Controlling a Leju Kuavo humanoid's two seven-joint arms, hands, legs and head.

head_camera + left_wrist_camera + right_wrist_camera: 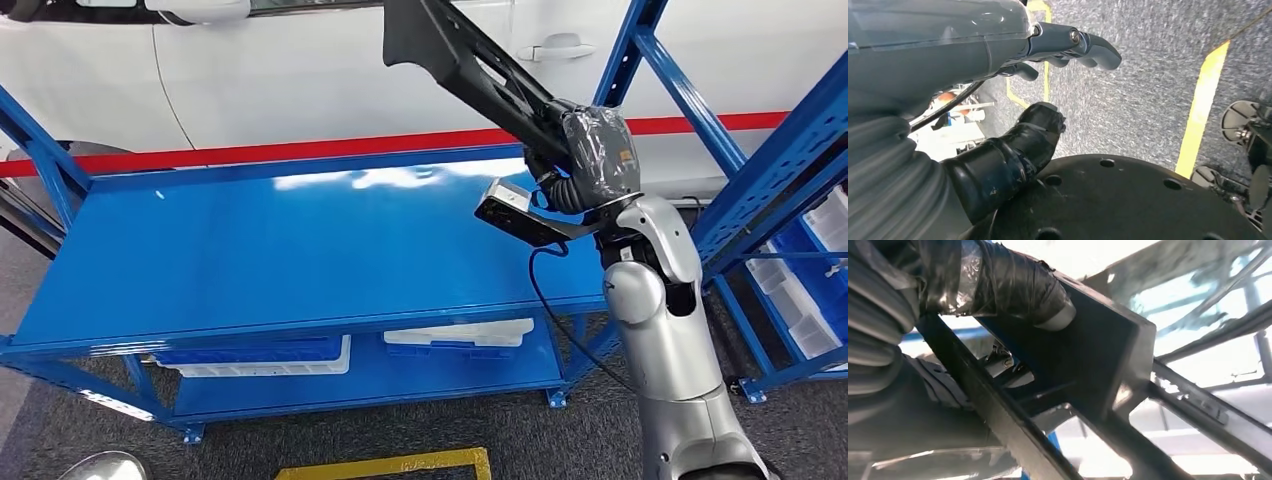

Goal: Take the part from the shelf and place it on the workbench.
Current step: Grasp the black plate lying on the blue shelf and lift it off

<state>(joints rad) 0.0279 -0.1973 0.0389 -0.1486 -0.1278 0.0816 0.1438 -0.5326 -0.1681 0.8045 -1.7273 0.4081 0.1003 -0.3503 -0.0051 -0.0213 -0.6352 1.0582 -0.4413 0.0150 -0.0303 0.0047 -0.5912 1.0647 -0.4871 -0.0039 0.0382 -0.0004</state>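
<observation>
The long black part (470,60) is in the air above the right end of the blue tabletop (250,250), gripped at its lower end by the right hand (592,150). Held so far from its middle, it could swing or slip as it is lowered. The left hand (1048,75) hangs empty, fingers loosely apart.

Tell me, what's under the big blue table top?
Under the blue table top sits a lower shelf with white and blue trays. The top covers whatever lies farther back.
</observation>
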